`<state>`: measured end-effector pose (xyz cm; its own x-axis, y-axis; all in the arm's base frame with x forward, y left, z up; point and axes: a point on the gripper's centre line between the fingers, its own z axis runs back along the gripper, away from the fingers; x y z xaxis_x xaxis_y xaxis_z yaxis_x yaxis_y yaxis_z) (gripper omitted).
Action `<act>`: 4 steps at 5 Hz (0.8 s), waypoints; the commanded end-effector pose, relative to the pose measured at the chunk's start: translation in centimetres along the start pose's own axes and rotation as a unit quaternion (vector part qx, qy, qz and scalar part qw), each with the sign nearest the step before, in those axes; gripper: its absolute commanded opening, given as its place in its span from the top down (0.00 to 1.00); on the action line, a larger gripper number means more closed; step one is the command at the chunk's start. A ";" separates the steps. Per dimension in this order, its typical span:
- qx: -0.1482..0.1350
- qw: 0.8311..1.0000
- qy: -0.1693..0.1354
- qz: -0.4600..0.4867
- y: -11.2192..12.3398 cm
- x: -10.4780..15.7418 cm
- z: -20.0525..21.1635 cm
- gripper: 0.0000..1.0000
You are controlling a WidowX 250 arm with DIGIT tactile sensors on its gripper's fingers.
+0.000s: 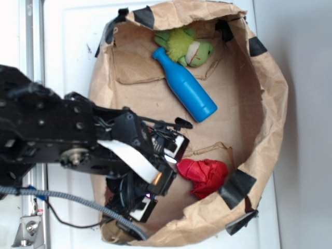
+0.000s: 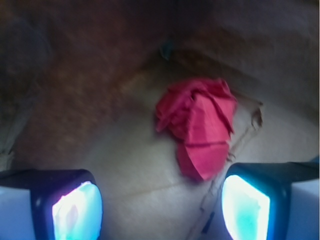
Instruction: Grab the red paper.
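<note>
The gripper (image 2: 160, 205) is hanging with its fingers (image 2: 75, 210) spread apart and empty, just short of the red paper (image 2: 197, 125) lying on the bag (image 1: 155, 98) floor.

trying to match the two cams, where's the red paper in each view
Exterior: the red paper lies lower right of centre on the bag floor, just right of the tool.
Wrist: the red paper sits right of centre, ahead of the open tool, nearer its right finger.
Shared landmark: the brown bag floor under it.
</note>
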<state>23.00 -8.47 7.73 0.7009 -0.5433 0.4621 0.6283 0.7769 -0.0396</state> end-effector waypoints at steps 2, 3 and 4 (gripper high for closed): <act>0.003 1.000 -0.006 0.022 2.1 2.4 -0.1 0.00; 0.006 1.000 -0.002 0.019 2.3 2.4 -0.5 0.00; 0.018 0.999 -0.002 0.037 3.6 2.0 -0.4 0.00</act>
<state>26.02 -6.43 6.47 0.7636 -0.4871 0.4239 0.5648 0.8220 -0.0729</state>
